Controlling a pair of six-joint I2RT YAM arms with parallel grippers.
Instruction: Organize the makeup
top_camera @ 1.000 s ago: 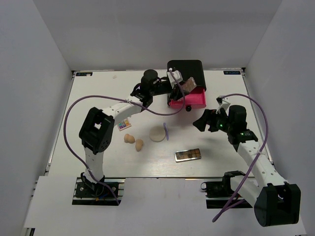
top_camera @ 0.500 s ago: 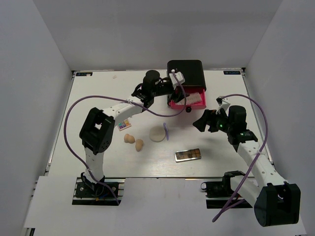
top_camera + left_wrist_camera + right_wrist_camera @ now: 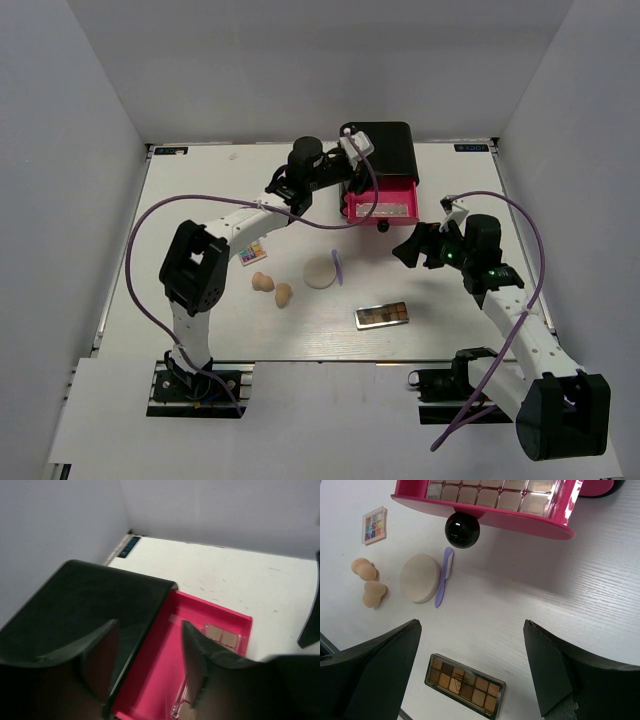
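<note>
1. At the left of the surface (image 3: 190, 175), the tiny colourful palette (image 3: 252, 253) lies loose. The two peach sponges (image 3: 263, 282) sit side by side just nearer the arms, not yet sorted.
2. The round cream puff (image 3: 320, 273) lies with the thin purple stick (image 3: 339, 266) against its right edge.
3. The left arm (image 3: 235, 222) reaches over the pulled-out pink drawer (image 3: 405, 188) of the black box (image 3: 385, 145). Its jaws stand apart and empty above a brown-square palette (image 3: 490, 491) that lies flat inside, apparently its storage place.
4. A second brown palette (image 3: 383, 316) lies on the surface, well apart from the drawer.
5. The right arm (image 3: 515, 320) hovers with jaws spread wide, gripping nothing, probably ready to collect the loose items.
</note>
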